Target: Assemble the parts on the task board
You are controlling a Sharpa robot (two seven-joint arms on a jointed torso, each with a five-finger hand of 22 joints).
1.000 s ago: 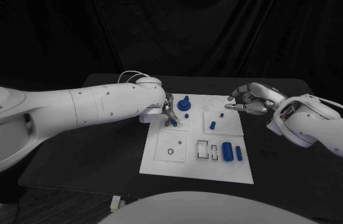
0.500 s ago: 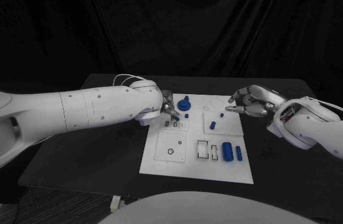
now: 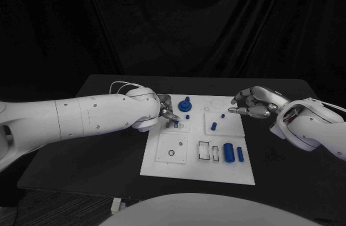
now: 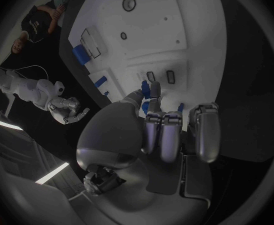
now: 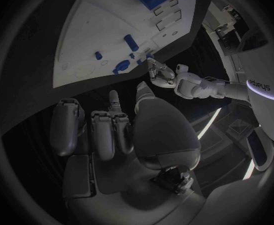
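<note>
Task board [image 3: 184, 161] unmoved, left hand [image 3: 167, 115] turned slightly, pinching small blue part [image 4: 145, 89], right hand [image 3: 252, 103] curled, holding nothing

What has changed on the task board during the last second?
The left robot hand turned slightly in place, a small blue part at its fingertips. The right robot hand stayed hovering, curled. The parts on the task board did not move.
</note>
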